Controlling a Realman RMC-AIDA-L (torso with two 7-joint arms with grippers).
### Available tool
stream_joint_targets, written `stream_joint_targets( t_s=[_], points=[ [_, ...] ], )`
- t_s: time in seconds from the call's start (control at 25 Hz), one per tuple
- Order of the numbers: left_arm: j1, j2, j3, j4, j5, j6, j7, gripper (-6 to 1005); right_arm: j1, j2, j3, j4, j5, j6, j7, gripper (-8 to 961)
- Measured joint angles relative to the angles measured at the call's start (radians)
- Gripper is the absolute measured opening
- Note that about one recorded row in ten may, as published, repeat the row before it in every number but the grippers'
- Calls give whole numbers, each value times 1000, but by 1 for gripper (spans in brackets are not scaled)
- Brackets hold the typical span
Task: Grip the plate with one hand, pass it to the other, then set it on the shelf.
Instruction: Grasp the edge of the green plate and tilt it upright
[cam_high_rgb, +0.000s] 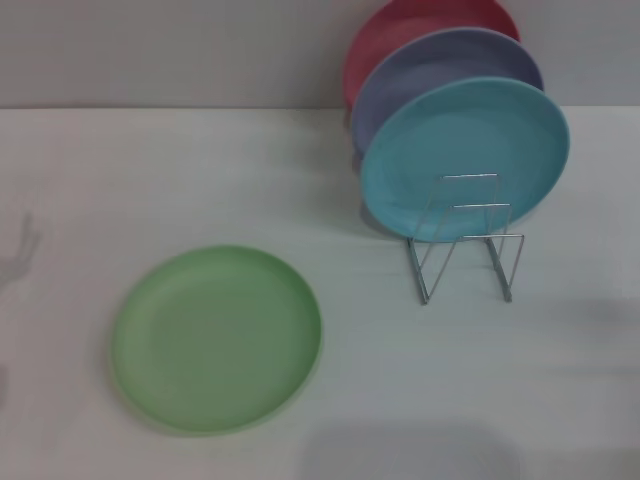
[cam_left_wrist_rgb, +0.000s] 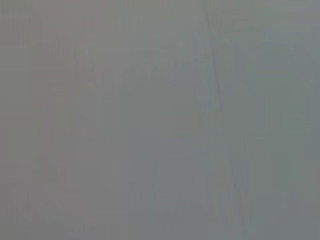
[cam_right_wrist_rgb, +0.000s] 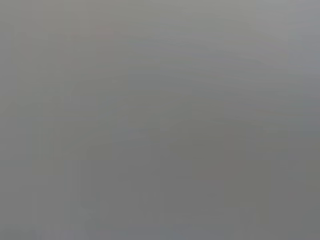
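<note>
Head view: green plate flat, forward-left of the wire rack — neither of my grippers shows.

I'd catch its raised rim edge-on (finger state: cannot tell) — a flat plate slips easily.

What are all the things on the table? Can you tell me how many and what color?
green plate: 1, light green, lying flat on the table, near left.
teal plate: 1, teal, standing in the rack, frontmost.
lavender plate: 1, lavender, standing behind the teal one.
pink plate: 1, pink-red, standing at the back.
wire dish rack: 1, silver, far right, front slots free.
table: 1, white.
grippers: none in view; both wrist views show only plain grey.
</note>
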Motion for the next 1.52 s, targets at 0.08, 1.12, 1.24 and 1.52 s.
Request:
stream_joint_targets(
  t_s=[0.08,1.12,1.24,1.52],
  points=[
    [0,0,0,1,0,0,0,869,2,4,-3,7,-4,0,-109,773],
    [121,80,102,-473,80,-429,67,868,-8,4,-15,18,-7,-17,-91,772],
    [216,91,42,-814,156,-790,143,868,-7,3,-15,18,-7,-15,-91,774],
    [260,78,-55,-1209,195,-1415,139,868,-5,2,-15,15,-8,-1,-91,773]
  ],
)
